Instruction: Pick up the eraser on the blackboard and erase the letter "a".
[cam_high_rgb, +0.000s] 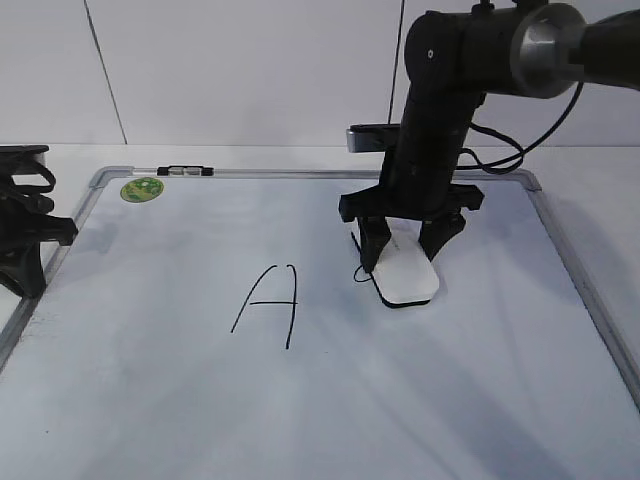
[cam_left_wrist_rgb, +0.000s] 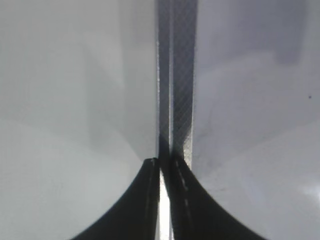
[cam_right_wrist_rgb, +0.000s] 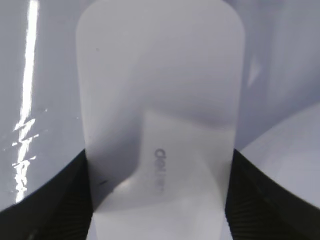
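The white eraser (cam_high_rgb: 408, 280) lies flat on the blackboard (cam_high_rgb: 470, 390), right of the large capital "A" (cam_high_rgb: 268, 305). My right gripper (cam_high_rgb: 405, 250) stands over it from above, with a finger against each long side. In the right wrist view the eraser (cam_right_wrist_rgb: 160, 100) with its grey lettering fills the space between the jaws (cam_right_wrist_rgb: 157, 167). Thin black strokes of the letter "a" (cam_high_rgb: 358, 268) show at the eraser's left edge; the rest is hidden under it. My left gripper (cam_high_rgb: 25, 250) rests shut at the board's left edge.
A round green sticker (cam_high_rgb: 141, 188) sits at the board's far left corner, with a small dark clip (cam_high_rgb: 185, 171) on the top frame. The left wrist view shows the board's metal frame (cam_left_wrist_rgb: 177, 75) running straight ahead of the shut jaws (cam_left_wrist_rgb: 164, 162). A wall stands behind.
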